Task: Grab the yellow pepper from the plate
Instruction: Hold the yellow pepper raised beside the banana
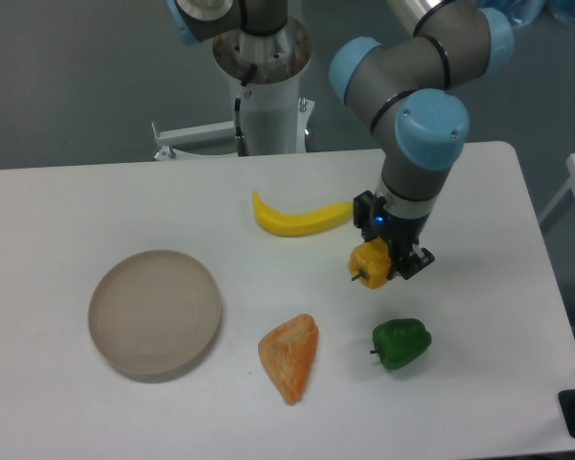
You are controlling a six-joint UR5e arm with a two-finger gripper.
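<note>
Yellow pepper (371, 263) in downward-pointing jaws

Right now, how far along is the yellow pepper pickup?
Mostly done: the plate holds nothing, and the gripper grips the yellow pepper far to the plate's right, near the banana and green pepper. It's lifted clear of the table.

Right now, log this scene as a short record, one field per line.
gripper: shut on the yellow pepper, above the table
plate: bare, front left
banana: behind the gripper, lying flat
orange wedge: right of the plate
green pepper: below the held pepper in the image
</note>
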